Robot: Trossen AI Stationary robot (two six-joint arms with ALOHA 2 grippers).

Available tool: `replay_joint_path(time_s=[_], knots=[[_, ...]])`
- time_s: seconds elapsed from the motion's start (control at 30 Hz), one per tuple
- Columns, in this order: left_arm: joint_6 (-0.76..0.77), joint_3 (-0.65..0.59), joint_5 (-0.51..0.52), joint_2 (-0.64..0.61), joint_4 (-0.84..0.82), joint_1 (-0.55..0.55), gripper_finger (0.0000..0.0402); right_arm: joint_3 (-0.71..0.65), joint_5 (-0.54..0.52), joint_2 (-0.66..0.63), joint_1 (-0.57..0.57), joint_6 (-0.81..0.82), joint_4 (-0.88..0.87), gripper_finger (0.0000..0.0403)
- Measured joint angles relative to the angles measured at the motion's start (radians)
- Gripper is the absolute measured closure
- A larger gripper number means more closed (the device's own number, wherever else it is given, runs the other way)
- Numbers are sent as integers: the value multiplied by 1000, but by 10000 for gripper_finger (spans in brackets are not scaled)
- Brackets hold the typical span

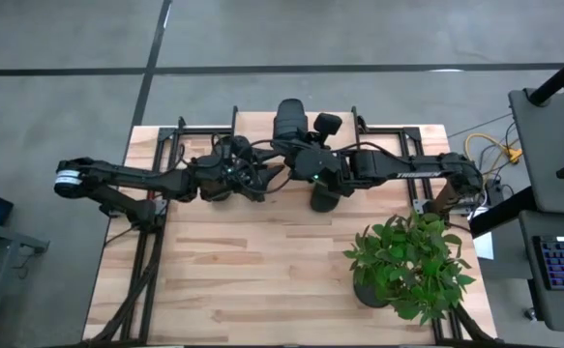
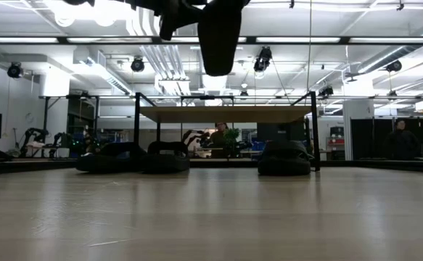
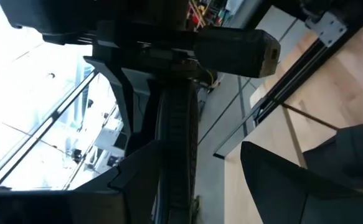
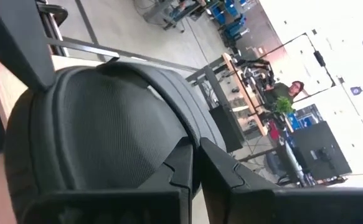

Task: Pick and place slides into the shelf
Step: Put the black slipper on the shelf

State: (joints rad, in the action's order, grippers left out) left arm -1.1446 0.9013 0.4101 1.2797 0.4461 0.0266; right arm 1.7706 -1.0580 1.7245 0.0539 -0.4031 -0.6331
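One black slide (image 1: 289, 121) is up in the air over the table's far middle; in the low view this slide (image 2: 218, 36) hangs high above the shelf (image 2: 226, 114). My right gripper (image 4: 197, 146) is shut on it. My left gripper (image 3: 200, 149) is open beside it, and the slide's ribbed sole (image 3: 178, 137) stands edge-on between its fingers, close to one of them; I cannot tell if they touch. Three more slides (image 2: 109, 158), (image 2: 166, 158), (image 2: 284, 158) rest on their soles on the table at the shelf's foot. My right gripper pinches the slide by the edge of its wide strap (image 4: 169, 134) between its two fingers. The slide is lifted clear of the table and hangs below the gripper, high over the shelf's board.
A potted green plant (image 1: 407, 261) stands at the table's near right. The shelf's black frame (image 1: 180, 135) runs along the far edge. Bare wood (image 1: 252, 271) lies in the near middle and left. A person (image 2: 400, 138) stands in the room beyond.
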Motion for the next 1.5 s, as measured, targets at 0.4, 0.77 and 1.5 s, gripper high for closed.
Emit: replay_joint_path(time_s=[0.4, 0.77, 1.5], knots=[[-21, 31, 87, 5, -23, 1, 194, 0, 80, 0, -8, -62, -16, 394], [-43, 91, 121, 95, -44, -2, 194, 0, 70, 0, -29, -46, -5, 394], [-75, 149, 156, 145, -50, -3, 336, 0, 68, 9, -33, -47, -14, 394]])
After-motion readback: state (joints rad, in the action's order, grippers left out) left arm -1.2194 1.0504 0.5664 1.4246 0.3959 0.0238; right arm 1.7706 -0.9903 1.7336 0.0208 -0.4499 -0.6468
